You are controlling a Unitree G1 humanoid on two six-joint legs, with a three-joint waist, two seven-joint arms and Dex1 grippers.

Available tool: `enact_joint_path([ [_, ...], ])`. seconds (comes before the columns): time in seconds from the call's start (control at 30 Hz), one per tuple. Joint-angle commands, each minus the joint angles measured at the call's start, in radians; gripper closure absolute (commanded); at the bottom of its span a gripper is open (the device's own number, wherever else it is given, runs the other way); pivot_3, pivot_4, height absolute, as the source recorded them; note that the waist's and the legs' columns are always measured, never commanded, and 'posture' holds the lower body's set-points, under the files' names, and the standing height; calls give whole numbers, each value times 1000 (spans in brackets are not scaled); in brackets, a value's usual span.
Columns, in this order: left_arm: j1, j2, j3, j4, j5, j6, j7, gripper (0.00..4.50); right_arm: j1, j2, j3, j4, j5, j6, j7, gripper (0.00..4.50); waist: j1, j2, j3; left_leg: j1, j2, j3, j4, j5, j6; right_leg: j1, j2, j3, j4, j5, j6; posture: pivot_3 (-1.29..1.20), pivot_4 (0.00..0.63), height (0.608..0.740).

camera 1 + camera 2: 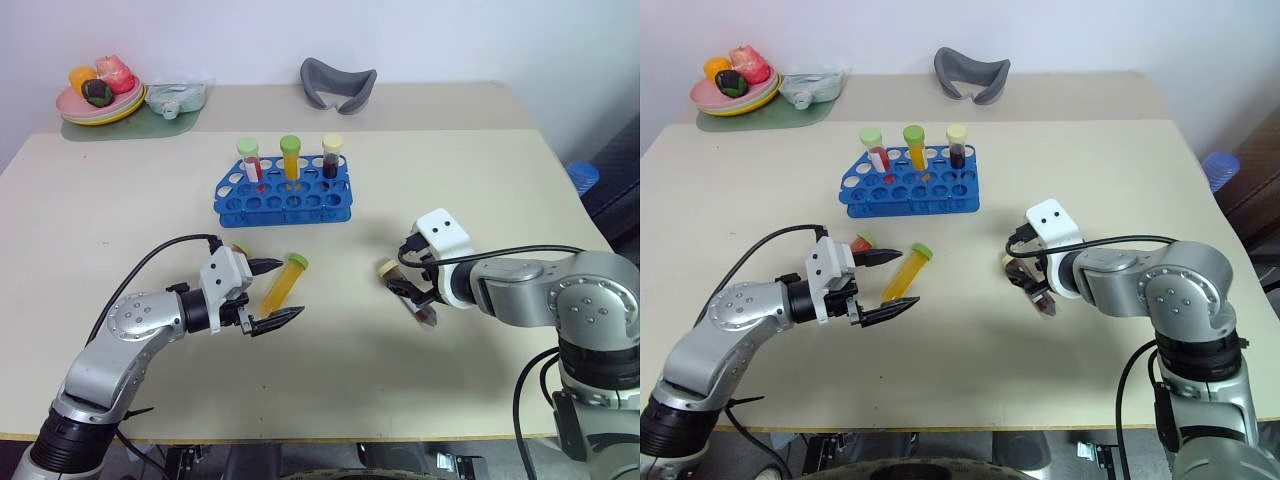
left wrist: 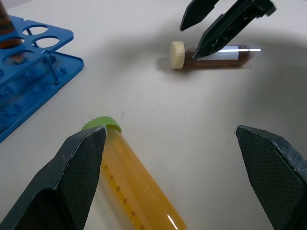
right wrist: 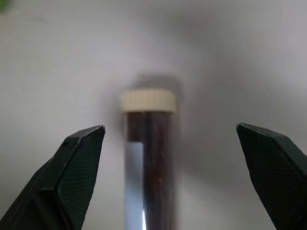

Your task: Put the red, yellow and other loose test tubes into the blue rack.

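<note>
Both claws wide open: left claw (image 1: 275, 294) straddles the yellow tube (image 1: 284, 283), right claw (image 1: 418, 296) straddles the dark tube (image 1: 408, 293), both lying on the worktop (image 1: 120, 210).

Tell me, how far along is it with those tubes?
Three capped tubes already stand in the blue plastic rack. Open jaws straddle the yellow green-capped tube on the left and the dark cream-capped tube on the right. Neither is gripped; both still lie on the table.
</note>
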Motion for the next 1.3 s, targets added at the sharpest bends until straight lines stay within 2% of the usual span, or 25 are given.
enact_joint_path([
  [0.03,22,-4,-13,-43,15,-22,9,104,-42,-31,35,72,215,7,-176,0,-1,0,0,0,0,0,0,0,0,0,0,0,0,0,0,0,150,740],
  [0.13,44,-10,-24,-63,24,-25,21,104,-99,-160,210,159,534,-150,-389,0,0,0,0,0,0,0,0,0,0,0,0,0,0,0,0,0,150,740],
  [0.2,50,-15,-26,-66,29,-26,25,104,-151,-229,324,190,669,-228,-475,0,-1,0,0,-1,0,0,0,0,0,0,0,0,0,0,0,0,150,740],
  [0.43,68,-27,-21,-73,34,-32,44,104,-268,-269,509,279,693,-285,-514,0,0,0,0,-3,0,0,1,0,1,-3,0,0,0,0,0,0,150,740],
  [0.7,95,-36,-11,-105,36,-26,72,104,-309,-231,591,304,693,-311,-566,0,-1,0,0,-7,1,-1,2,0,1,-6,1,-1,1,0,0,0,150,740],
  [0.8,98,-36,-9,-107,36,-26,74,0,-307,-231,598,305,693,-315,-571,832,-1,1,0,-7,1,-1,2,0,1,-6,1,-1,1,0,0,0,150,740],
  [1.0,101,-35,-5,-95,40,-37,69,0,-310,-226,600,304,693,-322,-575,3688,2,0,0,-7,0,-1,3,0,1,-6,0,-1,1,0,0,0,150,740],
  [1.2,108,-27,8,-85,43,-50,67,0,-332,-245,565,242,693,-344,-543,3719,1,1,0,-8,0,-1,3,0,1,-7,1,-1,1,0,0,0,150,740],
  [1.3,123,-22,40,-73,45,-59,76,0,-357,-227,495,202,683,-384,-472,3719,0,1,0,-11,0,-1,3,0,1,-11,0,-1,2,0,0,0,150,740],
])
